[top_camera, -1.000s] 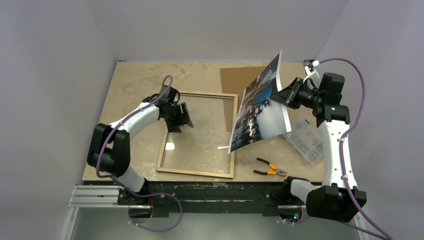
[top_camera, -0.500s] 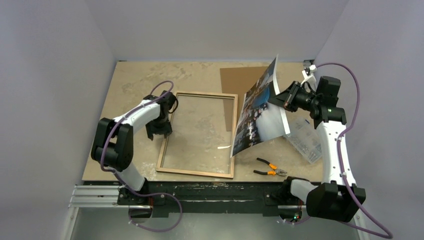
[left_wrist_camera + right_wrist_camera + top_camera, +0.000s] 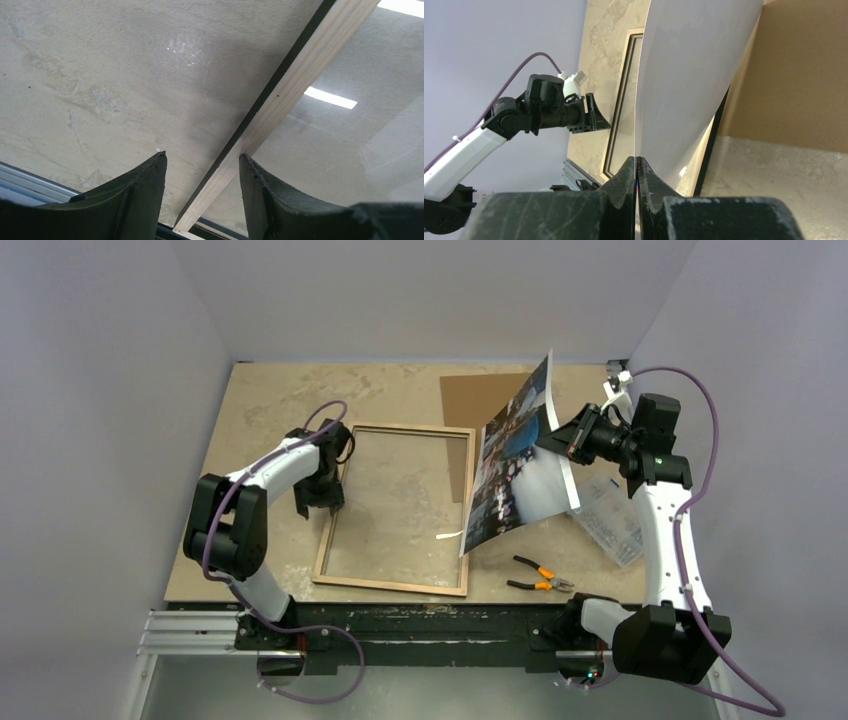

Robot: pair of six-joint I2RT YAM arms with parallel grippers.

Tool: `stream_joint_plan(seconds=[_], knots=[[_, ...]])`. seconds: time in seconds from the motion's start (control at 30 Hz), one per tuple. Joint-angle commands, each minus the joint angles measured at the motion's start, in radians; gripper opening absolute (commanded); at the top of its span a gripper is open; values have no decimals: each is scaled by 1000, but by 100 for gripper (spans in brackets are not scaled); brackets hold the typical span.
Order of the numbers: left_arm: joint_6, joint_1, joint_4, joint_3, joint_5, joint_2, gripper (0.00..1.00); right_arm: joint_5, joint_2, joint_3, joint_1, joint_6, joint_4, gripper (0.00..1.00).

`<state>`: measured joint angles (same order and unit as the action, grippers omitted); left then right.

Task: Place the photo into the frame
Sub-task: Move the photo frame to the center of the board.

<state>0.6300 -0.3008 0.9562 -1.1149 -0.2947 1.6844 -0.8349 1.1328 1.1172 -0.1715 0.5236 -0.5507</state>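
From above, we see the frame (image 3: 415, 429) lying flat on the tabletop (image 3: 270, 410), wood-coloured side up, with the left tool (image 3: 320, 502) at its left rail. The right tool (image 3: 552, 440) holds the photo (image 3: 515, 485) nearly on edge, its lower corner by the frame's right rail, in front of the brown backing board (image 3: 475, 395).

In the left wrist view, the left tool stands spread astride that rail.

In the right wrist view, the right tool is pressed together, pinching the photo's edge, with the white reverse showing.
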Motion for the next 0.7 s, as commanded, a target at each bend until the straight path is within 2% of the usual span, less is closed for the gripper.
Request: stream_joint_plan(seconds=[0.0,0.2,0.3,0.67], knots=[[1,-6,-98,15,153,26,55,-41,-8,11,-4,6,27,0],[10,-6,-114,27,207,11,60,-44,-15,5,-4,8,26,0],[17,-6,-109,28,210,15,59,-45,-14,4,-5,6,27,0],[58,-6,-93,44,218,6,26,-58,-19,3,-2,17,35,0]])
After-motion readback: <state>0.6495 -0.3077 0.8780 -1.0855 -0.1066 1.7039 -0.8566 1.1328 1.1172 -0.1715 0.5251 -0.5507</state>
